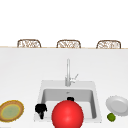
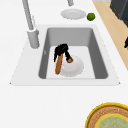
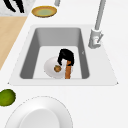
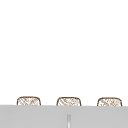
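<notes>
At the bench's front left corner you have a yellow-rimmed plate (image 1: 11, 110) with a green centre, lying flat. Just to its right your left hand (image 1: 40, 109) hangs in the air. In the front view it lines up with the front left corner of the sink (image 1: 67, 83), but the side views put it out past the bench's front edge, over the floor. Its fingers hang down loose and apart, and they hold nothing.

The faucet (image 1: 67, 72) stands at the middle of the sink's back rim. In the front view a big red ball (image 1: 67, 114) covers the front middle of the sink, and your right hand (image 2: 61, 50) peeks out just behind its top.

From the sides you see that hand down inside the basin, fingers curled round the upper end of an orange handle (image 2: 58, 65). The handle slants down from the hand and lies across the faucet-side edge of a white dish (image 2: 75, 67) on the basin floor. A small brown round piece (image 2: 70, 60) sits on the dish, just beside the hand. You cannot tell whether it belongs to the handle.

Towards the bench's front right corner a white plate (image 1: 117, 105) lies flat, with a lime (image 1: 111, 116) just in front of it. Along the bench's back edge three woven chair backs (image 1: 68, 44) show.
</notes>
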`<state>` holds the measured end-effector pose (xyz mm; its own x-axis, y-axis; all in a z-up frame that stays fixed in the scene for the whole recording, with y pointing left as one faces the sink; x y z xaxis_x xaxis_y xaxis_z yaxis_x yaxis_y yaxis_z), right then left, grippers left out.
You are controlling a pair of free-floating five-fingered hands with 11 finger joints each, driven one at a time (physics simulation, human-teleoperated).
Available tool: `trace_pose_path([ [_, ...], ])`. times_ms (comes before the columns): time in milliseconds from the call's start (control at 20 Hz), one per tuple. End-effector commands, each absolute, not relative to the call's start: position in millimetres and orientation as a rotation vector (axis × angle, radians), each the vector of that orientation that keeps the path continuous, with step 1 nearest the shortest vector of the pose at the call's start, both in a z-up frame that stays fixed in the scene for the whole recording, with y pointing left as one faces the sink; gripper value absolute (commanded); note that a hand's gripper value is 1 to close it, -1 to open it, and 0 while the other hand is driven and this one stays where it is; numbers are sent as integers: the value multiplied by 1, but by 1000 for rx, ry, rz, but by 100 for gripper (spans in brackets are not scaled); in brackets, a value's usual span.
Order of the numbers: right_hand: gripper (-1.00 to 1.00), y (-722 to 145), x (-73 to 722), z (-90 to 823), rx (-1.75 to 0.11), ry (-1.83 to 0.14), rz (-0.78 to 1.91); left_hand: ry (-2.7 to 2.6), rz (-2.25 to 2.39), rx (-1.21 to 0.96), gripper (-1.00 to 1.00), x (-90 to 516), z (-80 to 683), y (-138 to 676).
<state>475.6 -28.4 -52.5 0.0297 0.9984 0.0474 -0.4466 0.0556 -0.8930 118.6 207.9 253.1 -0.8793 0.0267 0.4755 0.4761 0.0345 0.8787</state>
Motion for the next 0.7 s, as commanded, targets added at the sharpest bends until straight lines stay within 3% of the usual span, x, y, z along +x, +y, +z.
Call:
trace_pose_path([
  [0, -100, -28, 474, -49, -852, -875, 1320, -1990, -1910, -511, 0, 119, 253, 208],
  [650, -100, -41, 443, 32, -875, -914, 1341, -1990, -1910, -511, 0, 119, 253, 208],
])
